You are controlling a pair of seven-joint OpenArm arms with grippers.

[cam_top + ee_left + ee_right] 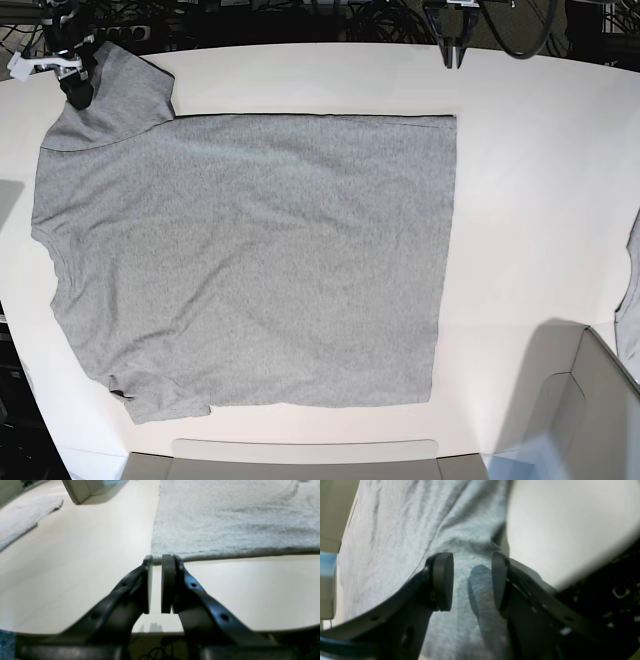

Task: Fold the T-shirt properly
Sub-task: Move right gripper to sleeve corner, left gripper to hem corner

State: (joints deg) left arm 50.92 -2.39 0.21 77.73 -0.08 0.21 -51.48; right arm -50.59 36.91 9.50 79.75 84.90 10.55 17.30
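Left claw point(157, 559): tips just beyond the hem corner of the T-shirt point(235, 517), high over the tabletop point(75, 567). The 2 pads stand close with a thin slit of light between them; no cloth is pinched at the very tips. In the base view this claw point(452, 55) sits at the far edge, just beyond the shirt's far right corner.

Right claw point(472, 580): released, jaws standing wide apart, hanging over grey cloth, its shadow falling on the fabric between the pads. Nothing is clamped. In the base view it point(76, 88) is at the far left, over the shirt's sleeve.

T-shirt point(250, 260): heather grey, spread flat on the tabletop with the plain face up. The neck faces the left of the base view, the hem runs straight down the right side. 1 sleeve lies at the far left under the right claw, the other at the near left. Soft wrinkles cross the body.

Writing: none readable on the face that shows; no brand or label can be made out.

Tabletop point(540, 200): white, bare to the right of the hem.

Grey cloth sliver point(630, 290): at the right edge of the base view, well apart from the shirt.

Box point(560, 410): pale, open, at the near right corner.
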